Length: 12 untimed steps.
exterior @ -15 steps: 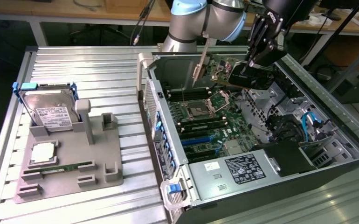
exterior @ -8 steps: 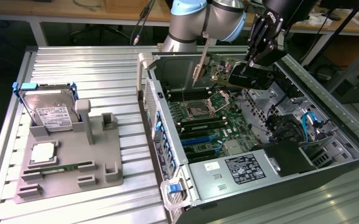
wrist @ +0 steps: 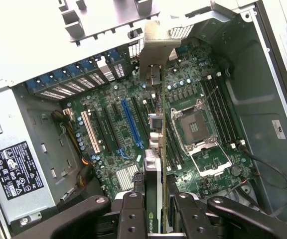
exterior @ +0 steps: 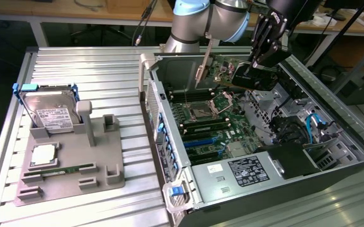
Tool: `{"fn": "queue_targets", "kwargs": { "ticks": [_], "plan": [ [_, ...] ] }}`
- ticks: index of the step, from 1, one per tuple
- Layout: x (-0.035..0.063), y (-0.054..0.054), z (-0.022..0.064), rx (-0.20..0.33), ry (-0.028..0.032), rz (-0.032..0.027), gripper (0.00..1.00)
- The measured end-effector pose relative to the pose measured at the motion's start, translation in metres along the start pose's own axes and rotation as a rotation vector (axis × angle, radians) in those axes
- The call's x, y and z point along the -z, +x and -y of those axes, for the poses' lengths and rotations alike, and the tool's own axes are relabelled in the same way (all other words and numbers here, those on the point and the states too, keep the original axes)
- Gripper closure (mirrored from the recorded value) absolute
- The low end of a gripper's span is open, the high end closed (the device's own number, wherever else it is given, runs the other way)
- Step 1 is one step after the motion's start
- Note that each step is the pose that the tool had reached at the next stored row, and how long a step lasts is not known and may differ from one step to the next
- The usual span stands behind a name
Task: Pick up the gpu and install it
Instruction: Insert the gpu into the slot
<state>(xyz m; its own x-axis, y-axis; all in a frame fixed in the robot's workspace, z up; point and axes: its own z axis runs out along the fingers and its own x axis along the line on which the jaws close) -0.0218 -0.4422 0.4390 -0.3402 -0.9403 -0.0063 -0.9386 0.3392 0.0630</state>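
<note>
Slatted metal bench (exterior: 74,61), open computer case (exterior: 349,124): we log the gripper (exterior: 244,75) pinching the gpu (exterior: 223,66) above the motherboard (exterior: 213,127), unseated. Install step; seating needs its edge squared over the blue slot (wrist: 131,124).

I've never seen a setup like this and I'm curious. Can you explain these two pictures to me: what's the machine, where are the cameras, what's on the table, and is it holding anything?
The machine is a robot arm with a grasping tool at its end. One picture comes from a camera standing off the arm, looking over a ribbed metal table. The other comes from a camera on the arm's wrist, looking down past the tool into an open computer case. The tool is clamped on the gpu, a green card with a silver end bracket. It is held above the motherboard and is not yet plugged in. Beside the case stands a grey holder carrying a hard drive, a processor chip and a memory stick.
</note>
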Motion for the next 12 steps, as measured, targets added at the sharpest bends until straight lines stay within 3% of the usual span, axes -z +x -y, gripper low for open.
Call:
{"fn": "queue_targets", "kwargs": {
  "ticks": [12],
  "plan": [
    [0.0,0.0,0.0,0.011,-0.0001,-0.0008,0.73]
  ]
}}
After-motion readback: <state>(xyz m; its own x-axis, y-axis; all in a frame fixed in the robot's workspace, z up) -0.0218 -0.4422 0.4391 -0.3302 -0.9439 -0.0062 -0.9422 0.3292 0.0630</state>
